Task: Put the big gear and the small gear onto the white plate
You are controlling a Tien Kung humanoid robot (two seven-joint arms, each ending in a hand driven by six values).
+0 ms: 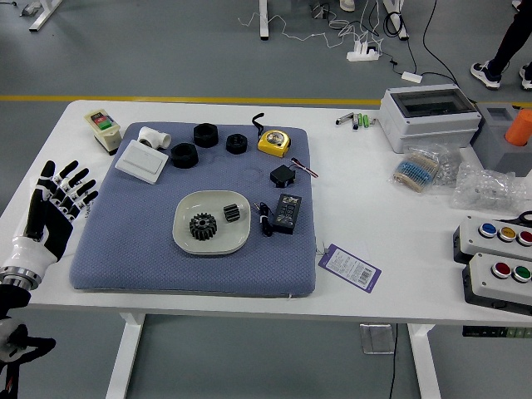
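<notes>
Left hand [60, 208]: one, black, white-cuffed at the wrist; fingers spread apart, palm bare, grasping nothing. Located left of the plate, over the worktop's [349, 241] left side. Risk: should it sweep low towards the plate, the splayed fingers could snag the rim and tip or drag it, upsetting both gears.

White plate [206, 201]: one, shallow, smooth, rounded square with a raised lip. Judged complete as to load, both gears being aboard; withdrawing clear of it looks the likely remaining step. Its footing, a soft padded mat [125, 258], may give if pressed at one edge, letting the plate tilt.

Big gear [203, 226]: one, black, matt, coarse-toothed, lying flat inside the plate. Small gear [231, 213]: one, black, a ridged stub seemingly on its side, near the plate's right rim, apart from its companion. Risk: a knock could roll it against the lip.

Mat: blue-grey, fine-textured, round-cornered, under the plate.

Power adapter [287, 214]: black oblong block, right of the plate. Thin black cable [265, 219]: bundled, just beside the plate's right rim; a finger catching it could nudge the plate.

Tape measure [273, 143]: yellow and black, rounded case, beyond the plate to the right.

Pipe fitting [154, 138]: white, glossy, branched tube, beyond the plate to the left.
</notes>
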